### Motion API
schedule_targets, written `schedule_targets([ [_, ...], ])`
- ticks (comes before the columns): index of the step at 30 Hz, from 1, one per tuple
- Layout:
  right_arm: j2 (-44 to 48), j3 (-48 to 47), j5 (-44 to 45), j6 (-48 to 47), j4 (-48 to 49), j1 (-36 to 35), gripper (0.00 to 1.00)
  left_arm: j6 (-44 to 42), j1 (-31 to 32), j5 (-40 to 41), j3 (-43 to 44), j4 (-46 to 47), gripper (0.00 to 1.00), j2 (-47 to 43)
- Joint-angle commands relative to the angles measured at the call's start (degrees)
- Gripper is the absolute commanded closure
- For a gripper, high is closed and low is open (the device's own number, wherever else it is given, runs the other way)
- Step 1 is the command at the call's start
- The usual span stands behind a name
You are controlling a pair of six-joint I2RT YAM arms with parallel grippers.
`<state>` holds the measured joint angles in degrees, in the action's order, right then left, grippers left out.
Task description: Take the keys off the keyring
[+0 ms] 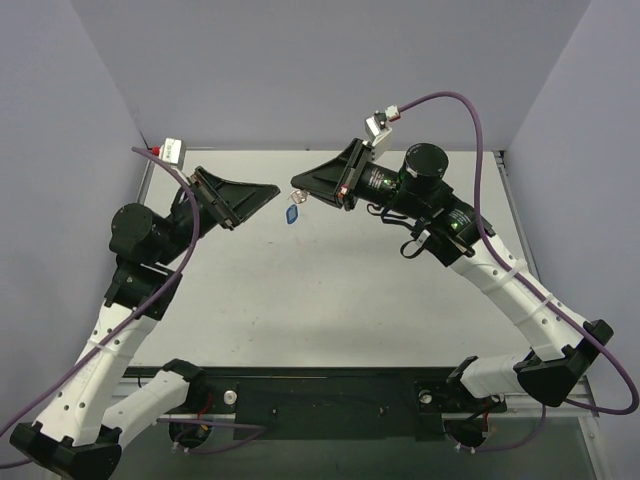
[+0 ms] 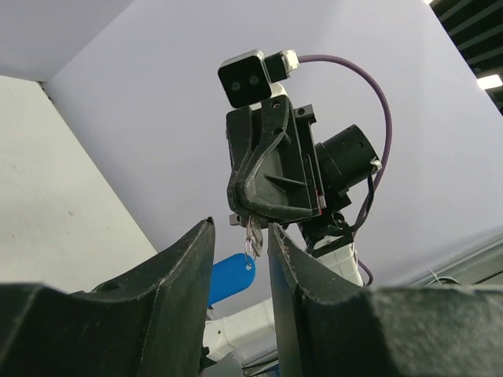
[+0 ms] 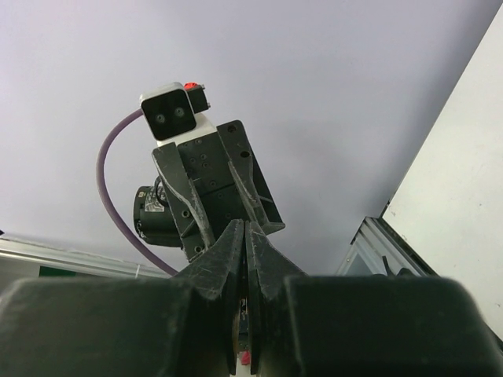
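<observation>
Two arms are up over the table (image 1: 330,300), two grippers nose to nose at its far side. In the top view the right gripper (image 1: 298,188) comes in from 3 o'clock and the left gripper (image 1: 268,193) from 9 o'clock. Their tips are near each other but apart.

The right gripper is clenched tight, and its own camera shows the two fingers (image 3: 228,251) pressed flat together. One keyring (image 1: 292,213) dangles from those tips, straight down at 6 o'clock, well above the tabletop. It carries one blue tag (image 2: 230,276), which is the lowest thing on the bunch. Between tag and fingertips hangs one small silver key (image 2: 253,237), the only key I can count. The thin ring itself is too small to pick out, so I cannot tell which bit of metal sits in the pinch.

The left gripper is released, its two fingers (image 2: 185,283) standing parted with a clear gap and nothing in them. From its wrist camera the key shows through that gap at 12 o'clock, and the tag peeks out at 6 o'clock of the key, partly hidden behind the left-hand finger.

There are two purple cables, one looping off each wrist.
</observation>
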<state>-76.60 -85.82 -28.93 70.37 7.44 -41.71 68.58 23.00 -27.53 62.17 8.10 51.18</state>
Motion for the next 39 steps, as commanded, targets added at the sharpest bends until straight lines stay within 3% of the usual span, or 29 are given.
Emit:
schedule_targets([
  [1, 0.05, -2.77, -0.34, -0.67, 3.02, -0.39, 1.00, 0.42, 0.72, -2.44, 0.58, 4.64, 0.57, 0.68],
  [23, -1.18, -4.00, -1.39, -1.37, 3.02, -0.39, 1.00, 0.59, 2.75, -3.76, 0.84, 6.67, 0.66, 3.31],
  [27, -1.27, -4.09, -1.40, -1.46, 3.02, -0.30, 1.00, 0.59, 2.92, -3.67, 0.85, 6.67, 0.72, 3.66],
  [34, -1.54, -4.27, -1.83, -1.72, 3.10, -0.21, 1.00, 0.42, 3.01, -3.50, 0.93, 6.67, 1.00, 3.93],
  [39, -1.80, -4.35, -3.33, -1.64, 3.37, -0.12, 1.00, 0.42, 3.01, -3.32, 0.93, 6.41, 1.00, 4.02],
])
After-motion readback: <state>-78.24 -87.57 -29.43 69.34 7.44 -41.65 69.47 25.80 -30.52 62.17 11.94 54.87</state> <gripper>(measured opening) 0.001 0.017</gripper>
